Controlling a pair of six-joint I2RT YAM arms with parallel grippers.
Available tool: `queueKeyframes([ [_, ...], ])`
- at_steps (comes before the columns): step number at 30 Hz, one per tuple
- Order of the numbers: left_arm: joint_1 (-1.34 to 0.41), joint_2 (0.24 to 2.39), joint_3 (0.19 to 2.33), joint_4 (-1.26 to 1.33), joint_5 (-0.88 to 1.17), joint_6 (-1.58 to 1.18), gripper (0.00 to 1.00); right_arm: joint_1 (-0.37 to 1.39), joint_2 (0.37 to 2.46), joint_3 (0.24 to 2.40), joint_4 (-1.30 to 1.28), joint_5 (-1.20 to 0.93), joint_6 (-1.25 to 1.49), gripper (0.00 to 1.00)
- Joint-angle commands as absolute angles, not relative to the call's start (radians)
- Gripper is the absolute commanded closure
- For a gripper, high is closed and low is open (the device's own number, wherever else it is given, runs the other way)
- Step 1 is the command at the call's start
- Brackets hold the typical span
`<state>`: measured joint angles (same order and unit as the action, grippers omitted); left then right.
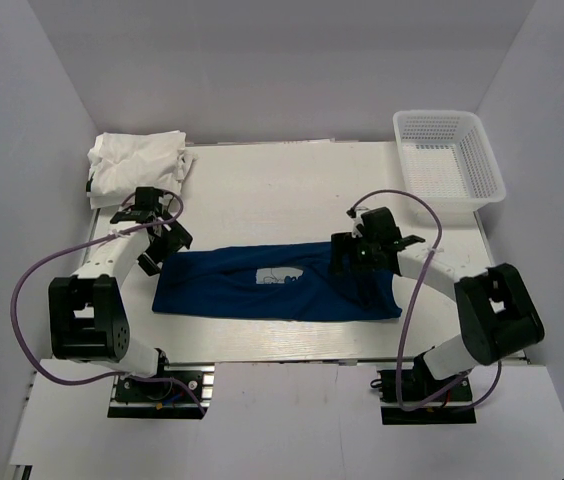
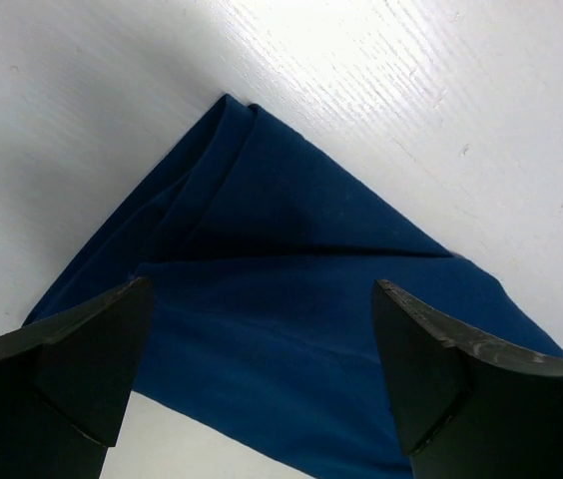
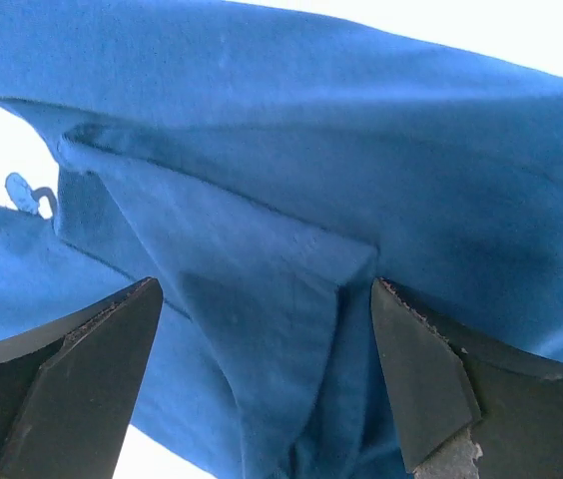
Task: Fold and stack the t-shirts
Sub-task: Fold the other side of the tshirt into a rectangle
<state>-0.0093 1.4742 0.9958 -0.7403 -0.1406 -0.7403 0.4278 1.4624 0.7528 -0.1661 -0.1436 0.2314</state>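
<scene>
A dark navy blue t-shirt point(image 1: 277, 281) with a small white chest print lies folded lengthwise across the middle of the table. A pile of white t-shirts point(image 1: 137, 160) sits at the far left corner. My left gripper point(image 1: 160, 246) is open just above the shirt's left end; its corner point(image 2: 262, 249) shows between the fingers. My right gripper point(image 1: 347, 255) is open over the shirt's right part, with a folded flap of blue cloth point(image 3: 281, 329) between its fingers.
A white plastic mesh basket point(image 1: 449, 158) stands at the far right corner. The table's front edge point(image 1: 282, 360) runs just below the blue shirt. Purple cables loop beside both arms.
</scene>
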Motion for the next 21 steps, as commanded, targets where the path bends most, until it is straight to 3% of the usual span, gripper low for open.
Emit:
queueKeyframes([
  [1, -0.005, 1.445, 0.985, -0.736, -0.124, -0.727, 0.00, 0.439, 1.505, 0.810, -0.103, -0.207, 0.216, 0.10],
  [12, -0.005, 1.436, 0.985, -0.756, -0.169, -0.718, 0.00, 0.506, 1.450, 0.690, -0.014, -0.589, 0.293, 0.10],
  [21, -0.005, 1.417, 0.994, -0.790, -0.212, -0.727, 0.00, 0.627, 1.307, 0.676, -0.271, -0.516, 0.193, 0.10],
])
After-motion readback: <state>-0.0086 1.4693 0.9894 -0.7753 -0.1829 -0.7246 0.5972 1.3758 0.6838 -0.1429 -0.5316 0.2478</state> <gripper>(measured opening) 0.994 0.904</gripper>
